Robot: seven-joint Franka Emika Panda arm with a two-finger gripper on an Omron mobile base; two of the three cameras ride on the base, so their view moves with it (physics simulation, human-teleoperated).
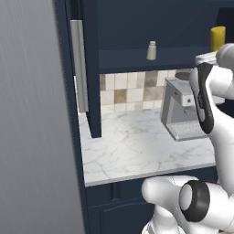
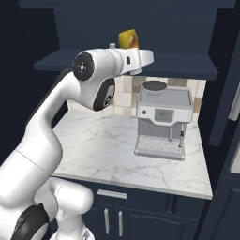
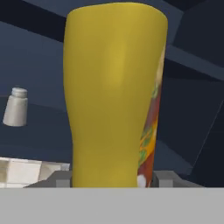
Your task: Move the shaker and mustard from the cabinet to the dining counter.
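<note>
We log the mustard [image 3: 114, 96] held tilted in the pincer, off the shelf of the open cabinet [image 1: 137, 59], toward its right end as the left base view has it [image 1: 218, 38]. In the hand view the bottle is held in the pincer [image 3: 111, 178], its base rising from between the two grey finger tips [image 3: 61, 178], one tip at each side of the bottle's foot. The tips sit at the bottle's flanks and hold it.

The shaker [image 1: 151, 50] stands on the same shelf, well apart from the mustard, to its left in both the left base view and the hand view [image 3: 16, 107].

In the right base view the forearm reaches up to shelf level, its end just in front of the mustard [image 2: 128, 38].

Below the shelf, a coffee machine [image 2: 164, 119] stands on the marble worktop [image 1: 137, 141] against the tiled backsplash [image 1: 128, 91].
</note>
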